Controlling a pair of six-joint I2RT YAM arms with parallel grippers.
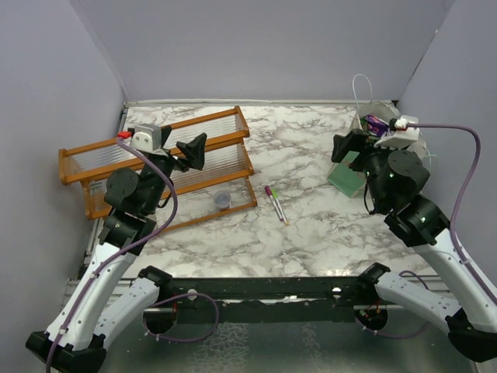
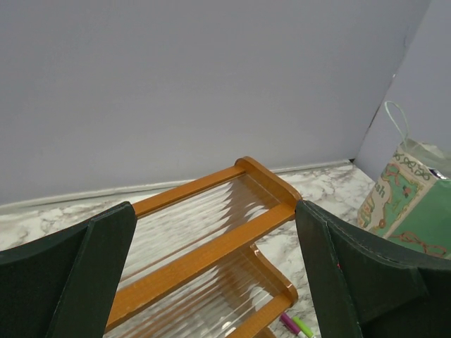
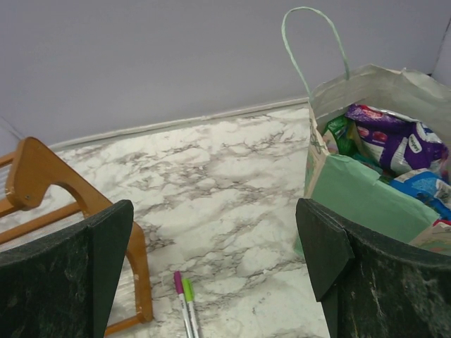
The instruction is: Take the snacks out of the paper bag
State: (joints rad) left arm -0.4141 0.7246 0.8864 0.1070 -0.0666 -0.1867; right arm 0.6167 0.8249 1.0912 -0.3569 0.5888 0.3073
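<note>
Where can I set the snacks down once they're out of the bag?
Open marble between the pens and the bag, and the near strip before the pens. Crowded: the rack fills the left, the bag the far right corner.

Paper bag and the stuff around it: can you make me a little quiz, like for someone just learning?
1. True or false: the mint-green paper bag has shiny snack packets inside.
2. What lies on the marble table between the orange wooden rack and the bag? A) pink and green marker pens B) a spoon C) a banana
3. Fill in: the right pincer, near the bag, is ____ and holds nothing.
Key: 1 true; 2 A; 3 open.
</note>
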